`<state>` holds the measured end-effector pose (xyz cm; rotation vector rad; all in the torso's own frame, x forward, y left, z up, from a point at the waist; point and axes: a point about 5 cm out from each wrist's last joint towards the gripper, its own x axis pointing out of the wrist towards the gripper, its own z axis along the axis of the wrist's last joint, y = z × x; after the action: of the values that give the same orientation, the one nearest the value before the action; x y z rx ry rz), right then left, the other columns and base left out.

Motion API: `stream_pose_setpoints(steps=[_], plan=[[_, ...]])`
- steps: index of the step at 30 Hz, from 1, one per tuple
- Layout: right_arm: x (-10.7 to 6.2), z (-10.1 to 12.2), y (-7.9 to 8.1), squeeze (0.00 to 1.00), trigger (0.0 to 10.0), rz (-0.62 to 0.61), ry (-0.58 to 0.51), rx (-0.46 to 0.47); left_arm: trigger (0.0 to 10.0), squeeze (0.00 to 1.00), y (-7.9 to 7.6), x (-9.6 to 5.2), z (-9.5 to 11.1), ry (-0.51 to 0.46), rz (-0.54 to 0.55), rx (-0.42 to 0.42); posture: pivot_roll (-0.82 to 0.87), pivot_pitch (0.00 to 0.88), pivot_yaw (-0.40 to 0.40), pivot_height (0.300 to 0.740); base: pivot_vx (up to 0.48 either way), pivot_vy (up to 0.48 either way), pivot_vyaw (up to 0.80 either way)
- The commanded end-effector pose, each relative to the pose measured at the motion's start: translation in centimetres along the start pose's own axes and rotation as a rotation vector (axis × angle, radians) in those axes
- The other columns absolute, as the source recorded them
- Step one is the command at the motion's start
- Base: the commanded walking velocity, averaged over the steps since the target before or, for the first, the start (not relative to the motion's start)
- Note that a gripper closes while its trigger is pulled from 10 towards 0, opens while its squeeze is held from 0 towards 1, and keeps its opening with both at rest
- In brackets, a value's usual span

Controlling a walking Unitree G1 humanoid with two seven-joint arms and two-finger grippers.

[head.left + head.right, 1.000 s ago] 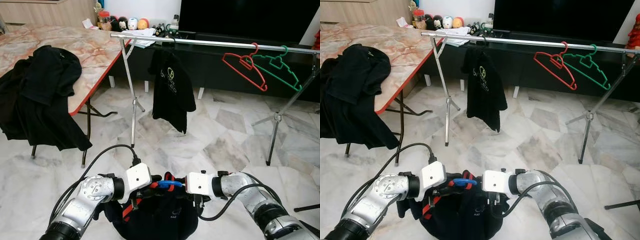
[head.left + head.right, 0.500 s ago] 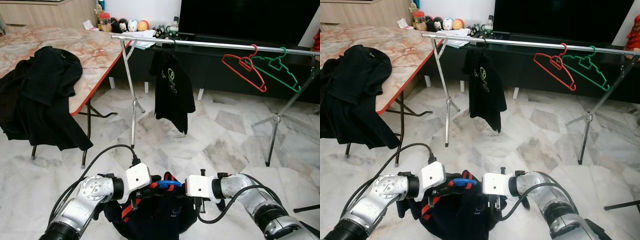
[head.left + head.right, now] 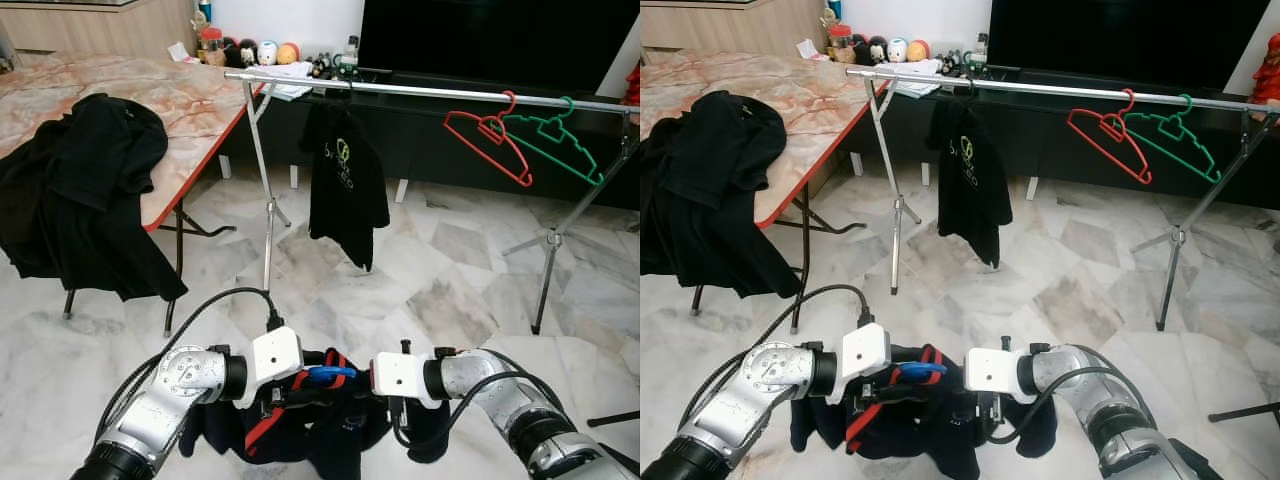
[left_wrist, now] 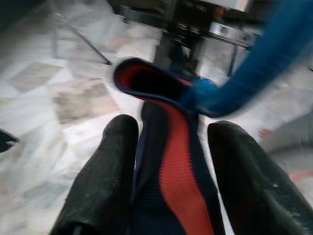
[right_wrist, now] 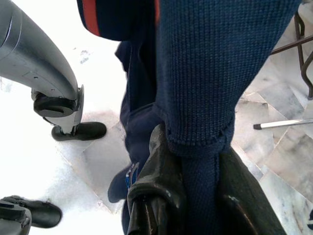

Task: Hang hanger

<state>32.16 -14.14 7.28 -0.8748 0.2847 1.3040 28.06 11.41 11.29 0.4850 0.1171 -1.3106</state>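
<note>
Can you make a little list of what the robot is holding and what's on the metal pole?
held item: navy shirt with red trim on a blue hanger
left gripper: open around the shirt's collar
right gripper: shut on shirt fabric
rail: black shirt, red hanger, green hanger
table: black clothes draped over its edge

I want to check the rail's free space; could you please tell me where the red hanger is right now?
The red hanger hangs toward the right end of the silver clothes rail, just left of the green hanger and well right of the hung black T-shirt.
</note>
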Motion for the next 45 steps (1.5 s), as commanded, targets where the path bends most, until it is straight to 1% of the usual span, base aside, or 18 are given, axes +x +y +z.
stream_pose_setpoints(steps=[1,4,9,12,16,20,21,22,23,24,25,38,45], plan=[[0.0,0.3,-0.3,0.00,0.0,-0.002,-0.010,-0.014,10.0,0.00,-0.6,-0.2,0.2,0.020,-0.081,0.008,0.07,0.066,0.006,0.740,0.000,0.000,0.00],[0.0,0.3,-0.3,0.00,0.0,0.000,-0.010,-0.016,10.0,0.00,-0.7,-0.3,0.3,0.025,-0.112,0.004,0.07,0.066,0.006,0.740,0.000,0.000,0.00],[0.0,0.3,-0.2,0.00,0.0,0.001,-0.014,-0.011,10.0,0.00,-0.4,-0.5,0.1,0.072,-0.131,0.034,0.07,0.069,0.005,0.740,0.000,0.000,0.00],[0.2,0.4,-0.1,0.00,0.0,0.003,-0.019,-0.010,10.0,0.00,-0.1,-0.3,-0.5,0.116,-0.084,0.063,0.07,0.074,0.007,0.740,0.000,0.000,0.00],[0.2,0.4,-0.2,0.00,0.0,0.003,-0.020,-0.008,10.0,0.00,0.2,-0.1,-1.1,0.169,-0.036,0.072,0.07,0.078,0.006,0.740,0.000,0.000,0.00],[0.2,0.4,-0.2,0.00,0.0,0.001,-0.021,-0.008,10.0,0.00,0.2,0.1,-1.3,0.168,-0.024,0.051,0.07,0.080,0.006,0.740,0.000,0.000,0.00],[0.1,0.5,-0.2,0.00,0.0,0.000,-0.022,-0.007,8.4,0.00,0.2,0.1,-1.2,0.160,-0.023,0.044,0.07,0.081,0.005,0.740,0.000,0.000,0.00],[0.1,0.5,-0.2,0.00,0.0,0.000,-0.022,-0.007,8.4,0.00,0.1,0.2,-1.2,0.154,-0.022,0.041,0.07,0.081,0.005,0.740,0.000,0.000,0.00],[0.1,0.5,-0.3,0.00,0.0,-0.001,-0.022,-0.007,0.5,0.00,0.2,0.3,-1.2,0.143,-0.013,0.039,0.07,0.083,0.006,0.740,0.000,0.000,0.00],[0.1,0.5,-0.3,0.00,0.0,-0.001,-0.022,-0.007,0.5,0.00,0.2,0.3,-1.2,0.143,-0.010,0.040,0.07,0.083,0.006,0.740,0.000,0.000,0.00],[0.1,0.5,-0.3,0.00,0.0,-0.001,-0.022,-0.006,0.0,0.00,0.3,0.4,-1.1,0.140,-0.007,0.042,0.07,0.084,0.005,0.740,0.000,0.000,0.00],[0.2,0.6,-0.3,0.00,0.0,0.001,-0.029,-0.003,0.0,0.00,0.5,0.6,-0.9,0.125,0.009,0.033,0.08,0.091,0.004,0.740,0.000,0.000,0.00],[0.2,0.7,-0.4,0.00,0.0,-0.002,-0.031,0.000,0.0,0.00,0.7,0.8,-1.0,0.142,0.017,0.033,0.08,0.094,0.005,0.740,0.000,0.000,0.00]])
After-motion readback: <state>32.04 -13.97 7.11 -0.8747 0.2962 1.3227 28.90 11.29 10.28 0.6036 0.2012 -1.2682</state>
